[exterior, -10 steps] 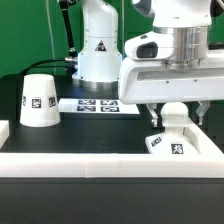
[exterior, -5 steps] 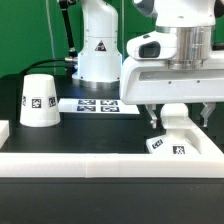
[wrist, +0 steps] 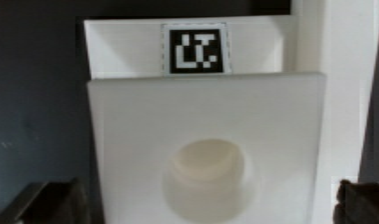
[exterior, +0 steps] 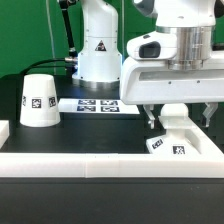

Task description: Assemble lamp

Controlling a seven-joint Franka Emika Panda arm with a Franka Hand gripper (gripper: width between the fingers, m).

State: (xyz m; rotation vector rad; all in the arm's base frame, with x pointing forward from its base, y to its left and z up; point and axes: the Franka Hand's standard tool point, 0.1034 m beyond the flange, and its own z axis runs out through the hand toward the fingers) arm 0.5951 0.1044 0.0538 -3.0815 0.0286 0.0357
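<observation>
The lamp's flat square base [exterior: 181, 142] lies at the exterior view's right, tags on its near side. A rounded white hump [exterior: 175, 114] stands at its middle; I cannot tell whether it is the bulb or the base's socket. My gripper [exterior: 178, 118] hangs right over it, open, one finger on each side of the hump, holding nothing. In the wrist view the base [wrist: 133, 130] fills the picture, with an oval shape [wrist: 211, 172] in it and dark fingertips [wrist: 44, 203] at both sides of my gripper [wrist: 200, 205]. The conical shade [exterior: 40, 100] stands mouth down at the left.
The marker board [exterior: 98, 104] lies flat between the shade and the base. A raised white wall [exterior: 90, 161] runs along the front and up the right side, next to the base. The arm's white pedestal [exterior: 98, 45] stands behind.
The gripper has not shifted sideways in the exterior view. Its fingers stand a bit wider apart. The shade has not moved.
</observation>
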